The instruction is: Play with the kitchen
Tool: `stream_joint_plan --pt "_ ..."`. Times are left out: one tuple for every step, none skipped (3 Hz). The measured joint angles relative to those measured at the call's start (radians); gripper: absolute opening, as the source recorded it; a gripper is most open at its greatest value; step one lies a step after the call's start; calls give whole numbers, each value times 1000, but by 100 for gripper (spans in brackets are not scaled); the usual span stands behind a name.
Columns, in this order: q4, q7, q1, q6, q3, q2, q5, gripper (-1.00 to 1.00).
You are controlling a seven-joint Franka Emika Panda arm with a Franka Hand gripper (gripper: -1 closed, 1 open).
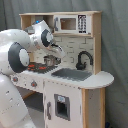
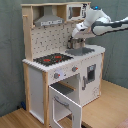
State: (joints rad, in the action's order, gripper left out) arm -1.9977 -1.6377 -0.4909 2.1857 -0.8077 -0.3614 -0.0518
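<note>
— Pale wood kitchen point(image 2: 37, 75) fills the middle, oven door point(image 2: 65, 102) hanging open; hand point(image 2: 76, 40) above the sink point(image 2: 80, 51).
— Open or closed?
— Closed — descend slowly, clear of the faucet point(image 1: 83, 59).

A plain grey-green fabric curtain point(image 2: 11, 60) hangs as the backdrop in both exterior views, well behind the fingers. In the second exterior view, a light brown wooden floor point(image 2: 111, 105) lies far below the fingers, reaching the second exterior view's right.
</note>
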Motion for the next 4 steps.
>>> stream_joint_plan --pt "0 81 -4 51 -64 24 -7 -100" --pt "6 154 -17 101 -128 50 -21 -100" --pt "30 216 -31 133 -180 87 -50 -100" --pt "58 279 -48 156 -231 136 -96 -100"
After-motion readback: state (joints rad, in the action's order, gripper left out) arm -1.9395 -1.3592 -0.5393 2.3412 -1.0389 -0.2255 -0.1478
